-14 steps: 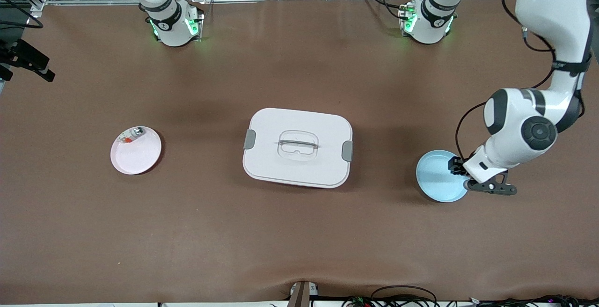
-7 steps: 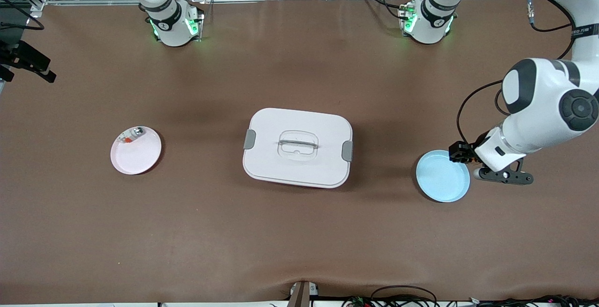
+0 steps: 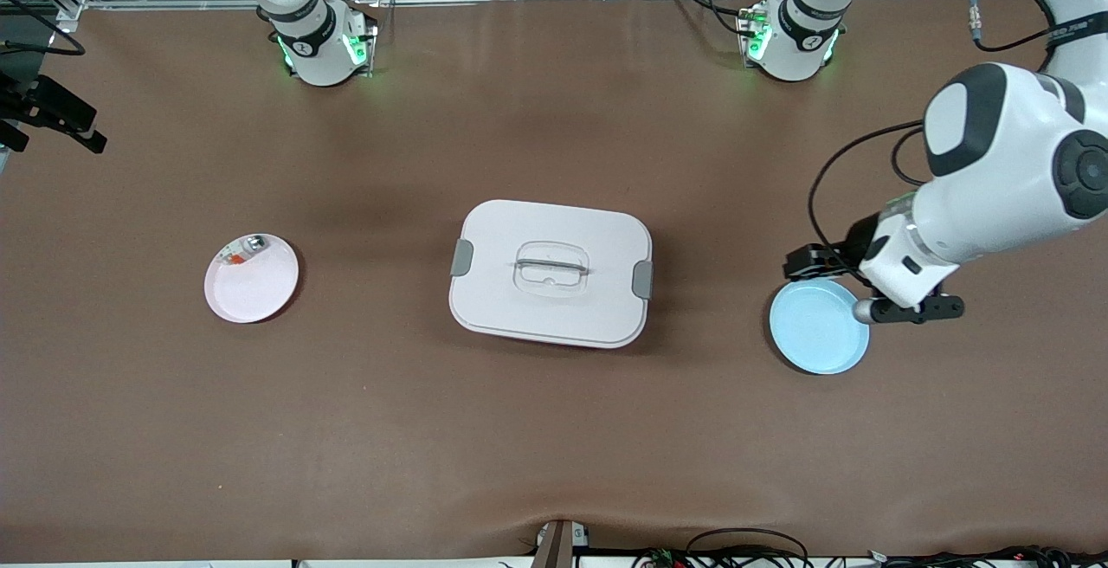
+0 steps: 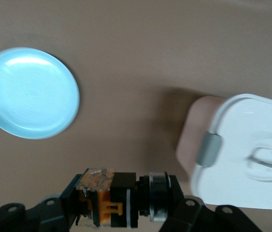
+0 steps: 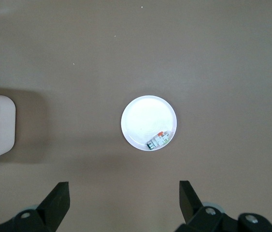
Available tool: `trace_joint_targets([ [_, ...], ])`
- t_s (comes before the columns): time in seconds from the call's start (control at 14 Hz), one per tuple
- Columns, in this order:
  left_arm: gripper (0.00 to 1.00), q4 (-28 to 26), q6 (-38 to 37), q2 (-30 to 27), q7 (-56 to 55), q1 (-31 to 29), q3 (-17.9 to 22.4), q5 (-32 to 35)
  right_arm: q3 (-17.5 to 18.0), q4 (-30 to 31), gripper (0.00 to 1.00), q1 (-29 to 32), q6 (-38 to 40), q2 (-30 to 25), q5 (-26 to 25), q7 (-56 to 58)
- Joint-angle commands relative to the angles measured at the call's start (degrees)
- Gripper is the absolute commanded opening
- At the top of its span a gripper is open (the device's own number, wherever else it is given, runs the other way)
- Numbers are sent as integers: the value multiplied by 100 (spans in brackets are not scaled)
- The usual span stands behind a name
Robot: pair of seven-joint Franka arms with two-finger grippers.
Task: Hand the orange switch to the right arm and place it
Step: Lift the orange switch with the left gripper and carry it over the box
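In the front view, your left claw (image 3: 900,308) is hanging over the edge of the blue plate (image 3: 814,330) on the table (image 3: 554,429). In the left wrist view, it is pinching the orange switch (image 4: 121,198), long axis running across the fingers. In the right wrist view, your right claw (image 5: 123,205) is waiting spread above the white plate (image 5: 143,118); no writing is readable.

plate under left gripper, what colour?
Light blue plate, clearest in the left wrist view; left gripper holds the orange switch.
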State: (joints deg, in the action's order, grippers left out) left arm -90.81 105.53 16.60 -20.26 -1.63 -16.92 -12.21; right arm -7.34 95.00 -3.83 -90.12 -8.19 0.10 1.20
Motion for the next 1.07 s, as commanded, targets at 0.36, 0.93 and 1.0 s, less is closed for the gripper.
trace_joint_targets([
  [0.36,14,668,-164,326,-3226,372,-1050,-598,154,-412,100,-890,390,54,7,-278],
  [0.93,13,1074,520,924,-5075,1358,-1050,-2389,998,-280,100,-1426,769,-7,920,-2982],
  [1.0,13,1074,652,977,-5119,1420,-1059,-2504,998,-202,100,-1671,559,-16,930,-3220],
])
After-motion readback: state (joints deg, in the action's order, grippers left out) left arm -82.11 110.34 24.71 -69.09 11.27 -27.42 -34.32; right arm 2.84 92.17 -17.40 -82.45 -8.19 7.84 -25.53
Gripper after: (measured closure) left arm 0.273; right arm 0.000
